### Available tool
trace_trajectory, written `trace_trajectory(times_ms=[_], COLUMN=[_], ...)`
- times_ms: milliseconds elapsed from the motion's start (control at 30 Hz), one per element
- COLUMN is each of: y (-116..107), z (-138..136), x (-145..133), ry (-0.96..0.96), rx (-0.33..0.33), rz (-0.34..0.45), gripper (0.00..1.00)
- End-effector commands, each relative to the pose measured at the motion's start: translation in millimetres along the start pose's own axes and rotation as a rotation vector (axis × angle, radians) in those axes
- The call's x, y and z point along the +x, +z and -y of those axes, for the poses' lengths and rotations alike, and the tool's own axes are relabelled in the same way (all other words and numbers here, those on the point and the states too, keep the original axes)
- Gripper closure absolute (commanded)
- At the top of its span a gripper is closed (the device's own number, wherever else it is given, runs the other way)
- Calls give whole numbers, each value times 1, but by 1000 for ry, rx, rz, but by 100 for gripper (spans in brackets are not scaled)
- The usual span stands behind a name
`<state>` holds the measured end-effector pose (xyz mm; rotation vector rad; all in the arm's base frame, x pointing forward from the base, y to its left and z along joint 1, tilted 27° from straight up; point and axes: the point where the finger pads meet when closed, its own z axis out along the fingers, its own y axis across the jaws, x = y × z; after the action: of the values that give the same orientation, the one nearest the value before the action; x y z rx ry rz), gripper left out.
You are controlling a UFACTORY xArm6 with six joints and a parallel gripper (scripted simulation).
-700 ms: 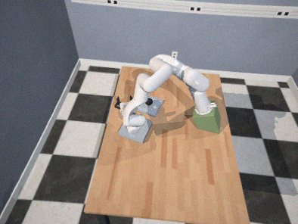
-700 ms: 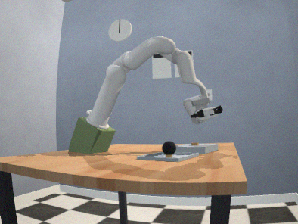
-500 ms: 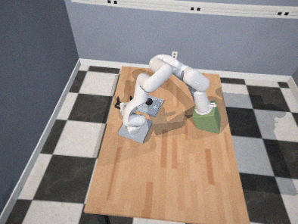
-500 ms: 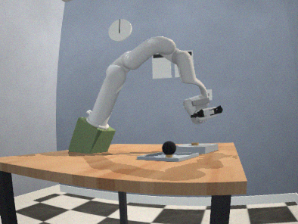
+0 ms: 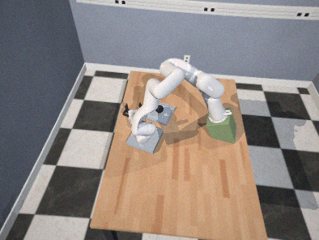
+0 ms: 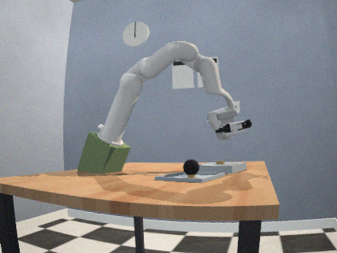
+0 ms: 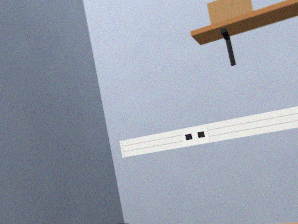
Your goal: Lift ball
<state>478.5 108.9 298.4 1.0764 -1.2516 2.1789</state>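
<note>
Black ball (image 6: 191,166) rests on its ring; end effector (image 6: 245,125) spread, holding nothing.

A wooden table (image 5: 182,182) with dark legs (image 6: 249,236) stood on a black-and-white checkered floor (image 5: 85,122) in a room with blue-grey walls (image 5: 251,40). A white baseboard (image 5: 48,134) ran along the foot of the walls. Seen from above, a white rail (image 5: 210,8) with small black squares crossed the far wall at 12 o'clock. In the exterior view, a round white disc (image 6: 136,33) with a dark vertical mark hung high on the wall at 11 o'clock, with pale rectangular panels (image 6: 183,77) to its right. Soft shadows lay across the tabletop.
</note>
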Motion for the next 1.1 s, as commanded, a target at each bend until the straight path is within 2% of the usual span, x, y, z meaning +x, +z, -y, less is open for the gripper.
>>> trace_trajectory(times_ms=[0, 167, 333, 400, 767, 900, 967, 1000, 1067], y=[1, 2, 12, 12, 35, 42, 42, 44, 45], z=[0, -13, -40, -40, -123, -155, -155, -160, -171], x=[1, 0, -3, -3, -10, -14, -14, -14, -17], ry=[7, 32, 73, 73, 214, 253, 253, 277, 286], rx=[-6, -45, -130, -130, -388, -474, -474, -509, -542], rz=[13, 104, 288, 288, 862, 1036, 1036, 1136, 1203], gripper=[0, 0, 0, 0, 0, 0, 0, 0, 0])
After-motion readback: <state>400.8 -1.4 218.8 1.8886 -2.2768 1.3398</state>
